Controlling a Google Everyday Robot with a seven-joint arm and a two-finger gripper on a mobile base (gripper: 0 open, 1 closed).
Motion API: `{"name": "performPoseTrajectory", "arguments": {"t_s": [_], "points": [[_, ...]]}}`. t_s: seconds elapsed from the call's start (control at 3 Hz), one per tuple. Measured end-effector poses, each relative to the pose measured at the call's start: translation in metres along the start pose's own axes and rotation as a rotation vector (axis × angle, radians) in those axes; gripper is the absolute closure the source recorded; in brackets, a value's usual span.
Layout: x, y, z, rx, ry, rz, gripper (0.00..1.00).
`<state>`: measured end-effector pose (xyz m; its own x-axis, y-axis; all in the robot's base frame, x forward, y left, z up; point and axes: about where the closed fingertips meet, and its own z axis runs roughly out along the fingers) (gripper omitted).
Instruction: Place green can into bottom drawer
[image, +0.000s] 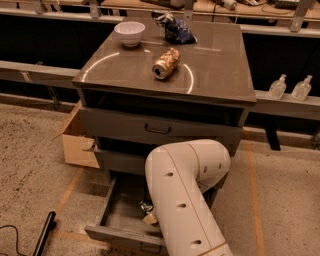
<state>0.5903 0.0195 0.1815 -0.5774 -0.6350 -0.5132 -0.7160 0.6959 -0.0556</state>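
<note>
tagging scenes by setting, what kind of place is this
Probably a lab or workshop: orange floor lines, long benches holding clear bottles, a cardboard box beside the cabinet. The gripper is down inside the open bottom drawer.

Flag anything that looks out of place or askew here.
The gold can lies tipped on its side on the cabinet top. The claw is down in the open bottom drawer by the green can, mostly hidden by the arm.
</note>
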Motion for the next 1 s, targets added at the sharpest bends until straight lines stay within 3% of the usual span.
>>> {"name": "performPoseTrajectory", "arguments": {"t_s": [0.67, 1.0], "points": [[0.052, -0.033, -0.082, 0.155, 0.117, 0.056, 0.61], [0.079, -0.060, -0.122, 0.267, 0.198, 0.150, 0.93]]}}
